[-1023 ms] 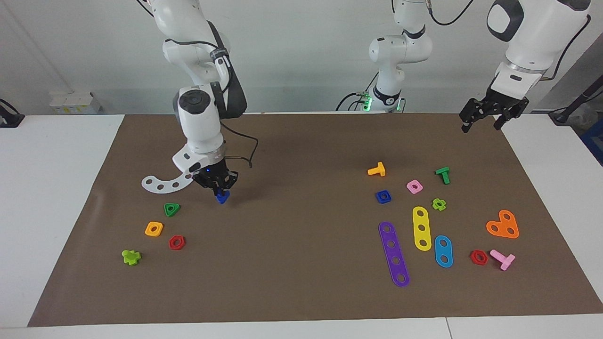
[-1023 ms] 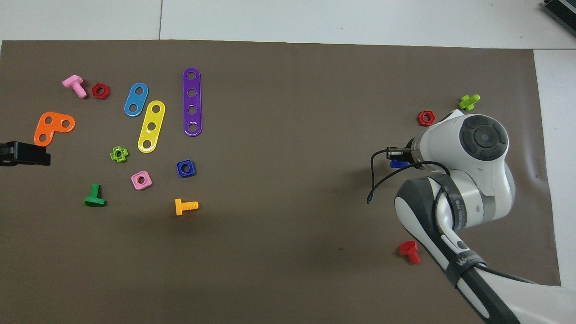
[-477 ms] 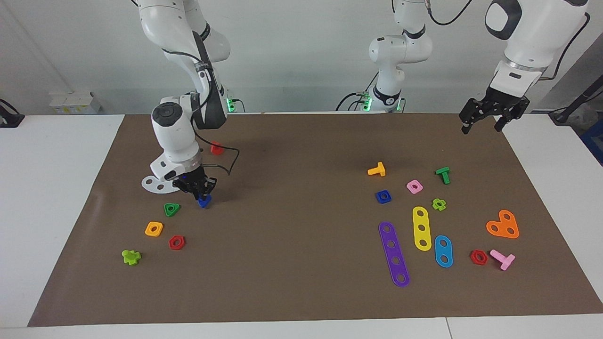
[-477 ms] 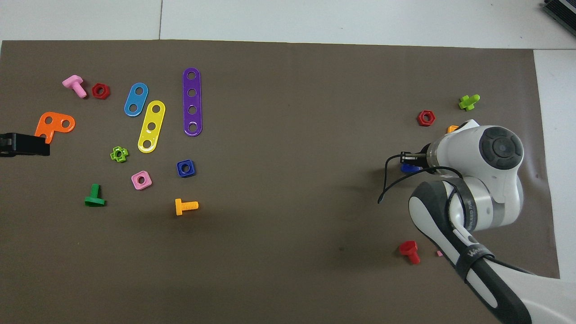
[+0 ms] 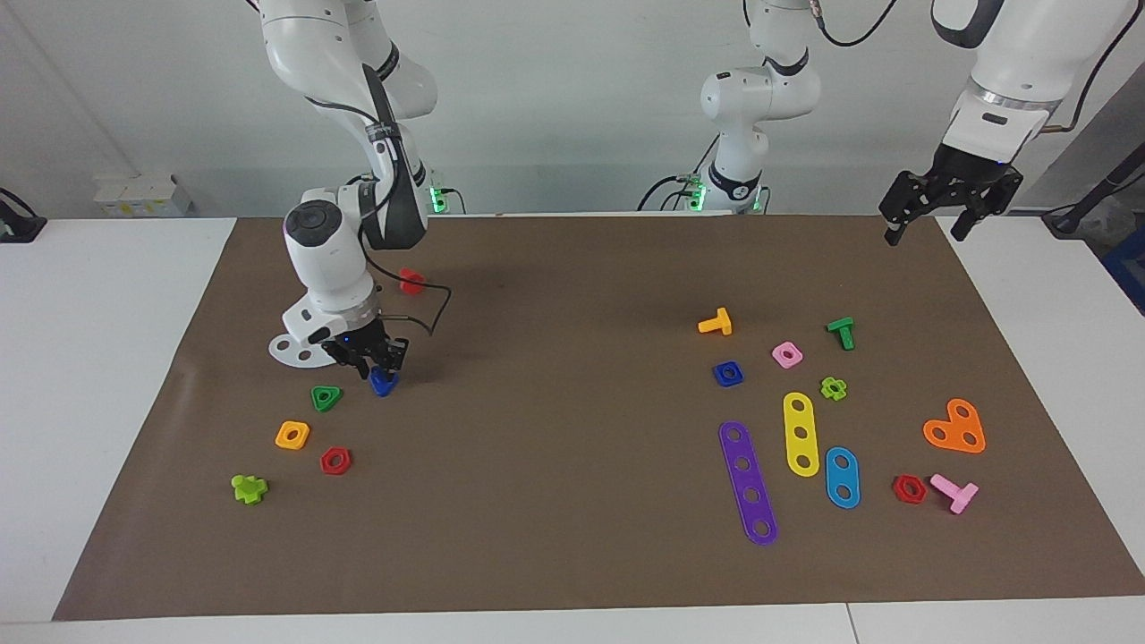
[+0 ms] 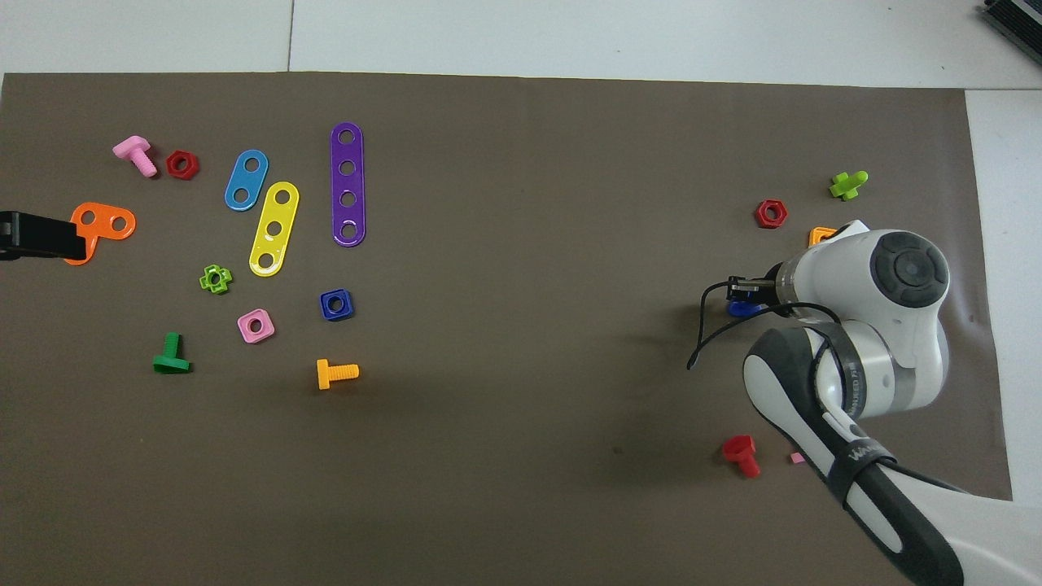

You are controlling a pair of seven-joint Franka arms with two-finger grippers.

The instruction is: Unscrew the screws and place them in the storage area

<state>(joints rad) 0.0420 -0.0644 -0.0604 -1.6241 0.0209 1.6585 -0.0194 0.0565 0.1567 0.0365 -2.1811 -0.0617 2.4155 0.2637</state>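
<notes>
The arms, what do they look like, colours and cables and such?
Both arms have glossy white shells with dark grey joint caps and bands. The right gripper and left gripper are black and two-fingered. A thin black cable loops beside the right wrist, which has lettering on its dark band.

White plate [image 5: 293, 347] partly hidden.

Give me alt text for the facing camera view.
The right arm's tool is low over the small dark blue plastic triangular-head screw on the brown mat, beside a green triangular nut. The left arm's tool waits, open, over the mat's corner.
</notes>
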